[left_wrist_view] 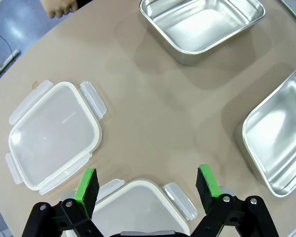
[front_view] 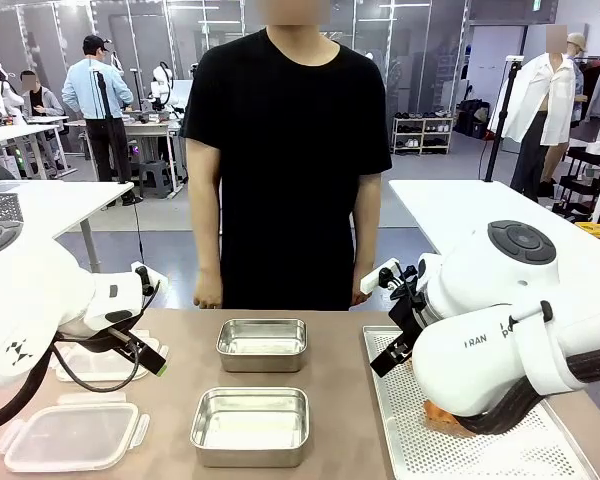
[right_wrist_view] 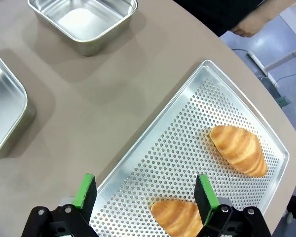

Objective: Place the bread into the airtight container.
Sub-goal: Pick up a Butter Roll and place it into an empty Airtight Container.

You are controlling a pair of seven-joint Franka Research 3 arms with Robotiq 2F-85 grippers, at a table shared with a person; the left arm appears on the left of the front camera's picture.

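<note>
**Q:** Where is the bread lying?

**A:** Two golden rolls are resting on the perforated tray [right_wrist_view: 163, 163], on the robot's right side of the bench [front_view: 340, 400]. The nearer roll [right_wrist_view: 177, 217] is sitting just below the right end effector [right_wrist_view: 145, 191], off to one side beneath a green pad. The farther roll [right_wrist_view: 238, 149] is lying beyond it, apart from the first. Nothing is touching either one.

**Q:** And the end effectors?

**A:** Both are hanging with fingers spread wide and nothing between them. The left end effector [left_wrist_view: 148, 185] is hovering over two clear lids [left_wrist_view: 54, 136] lying flat on the bench.

**Q:** Which step is under way?

**A:** By the look of it, the pick-up is only beginning. The near container [front_view: 250, 425] and the far container [front_view: 262, 343], both steel, are standing lidless and empty at mid-bench. A person [front_view: 285, 150] is waiting at the far edge, arms down.

**Q:** What is the next move calling for?

**A:** Probably the right arm should be sliding sideways until the nearer roll is sitting squarely between the pads. Then it should be lowering and closing gently, since soft bread is likely to crush. After that comes a carry across the tray's rim to one of the containers.
</note>
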